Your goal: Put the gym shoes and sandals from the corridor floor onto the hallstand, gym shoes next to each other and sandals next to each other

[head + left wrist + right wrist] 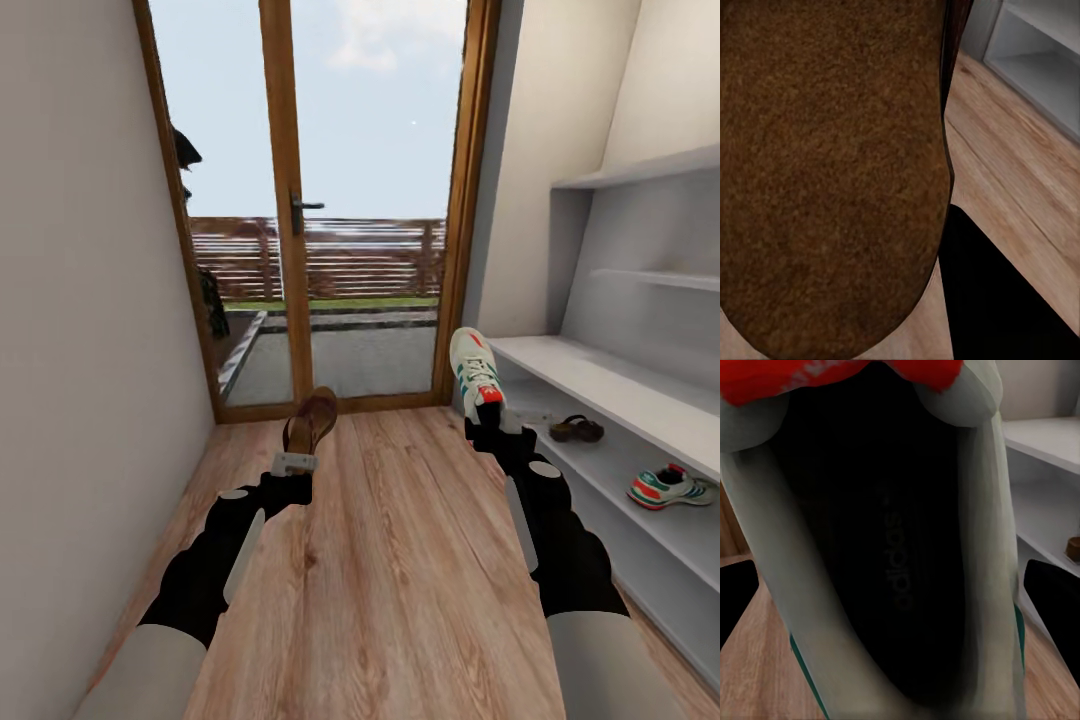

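A gym shoe [475, 378] is held upright in the right gripper [492, 425], the jaws closed on its heel, near the end of the hallstand [600, 385]. A sandal [310, 422] is clamped in the left gripper [294, 464] above the corridor floor [400, 560]. On the hallstand's shelf a second sandal [576, 429] and a second gym shoe [668, 488] are set well apart. The left wrist view is blurred; its brown surface [832, 180] is probably the held sandal.

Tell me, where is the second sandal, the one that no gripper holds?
In the head view, that sandal lies on the right, on a lower shelf of the hallstand, beyond the gym shoe resting on the same shelf.
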### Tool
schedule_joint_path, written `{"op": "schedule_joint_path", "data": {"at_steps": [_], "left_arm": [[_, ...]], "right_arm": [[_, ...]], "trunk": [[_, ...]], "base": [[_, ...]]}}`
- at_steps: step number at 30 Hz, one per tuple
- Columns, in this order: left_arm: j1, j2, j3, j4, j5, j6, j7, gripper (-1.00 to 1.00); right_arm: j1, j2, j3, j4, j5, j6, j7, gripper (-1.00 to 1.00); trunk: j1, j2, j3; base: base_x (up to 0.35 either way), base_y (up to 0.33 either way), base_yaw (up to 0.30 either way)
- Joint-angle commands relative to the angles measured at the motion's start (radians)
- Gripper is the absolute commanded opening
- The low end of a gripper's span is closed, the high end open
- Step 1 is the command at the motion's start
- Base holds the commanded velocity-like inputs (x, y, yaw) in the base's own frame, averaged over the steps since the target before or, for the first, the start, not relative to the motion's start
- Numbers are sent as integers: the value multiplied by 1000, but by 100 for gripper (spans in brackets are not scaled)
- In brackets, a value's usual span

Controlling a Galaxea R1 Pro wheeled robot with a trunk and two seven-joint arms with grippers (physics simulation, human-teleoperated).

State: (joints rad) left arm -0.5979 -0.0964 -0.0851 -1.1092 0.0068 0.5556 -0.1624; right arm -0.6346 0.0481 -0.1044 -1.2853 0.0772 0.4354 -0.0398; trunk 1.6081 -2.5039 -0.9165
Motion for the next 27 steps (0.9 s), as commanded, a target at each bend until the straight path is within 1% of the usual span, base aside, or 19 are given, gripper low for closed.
{"op": "schedule_joint_path", "data": {"at_steps": [1, 5, 8, 15, 23, 27], "left_arm": [[0, 0, 1, -1, -2, 6, -5, -100], [-1, 0, 1, -1, -2, 6, -5, -100], [-1, 0, 1, -1, -2, 6, -5, -100], [-1, 0, 1, -1, -2, 5, -5, -100], [-1, 0, 2, -1, -2, 6, -5, -100], [-1, 0, 2, -1, -2, 5, -5, -100]], "right_arm": [[-1, 1, -1, -2, 9, 6, 0, -100], [-1, 1, 0, -2, 7, 6, 0, -100], [-1, 1, 0, -2, 7, 7, 0, -100], [0, 1, 0, -2, 7, 6, 0, -100], [-1, 1, 0, -1, 7, 6, 1, -100], [-1, 1, 0, 0, 8, 6, 1, -100]], "trunk": [[0, 0, -1], [0, 0, -1], [0, 0, -1], [0, 0, -1], [0, 0, -1], [0, 0, -1]], "base": [[347, 0, 0], [347, 0, -70], [347, 0, -214], [347, 20, -287], [331, 117, -298], [217, 82, -298]]}}
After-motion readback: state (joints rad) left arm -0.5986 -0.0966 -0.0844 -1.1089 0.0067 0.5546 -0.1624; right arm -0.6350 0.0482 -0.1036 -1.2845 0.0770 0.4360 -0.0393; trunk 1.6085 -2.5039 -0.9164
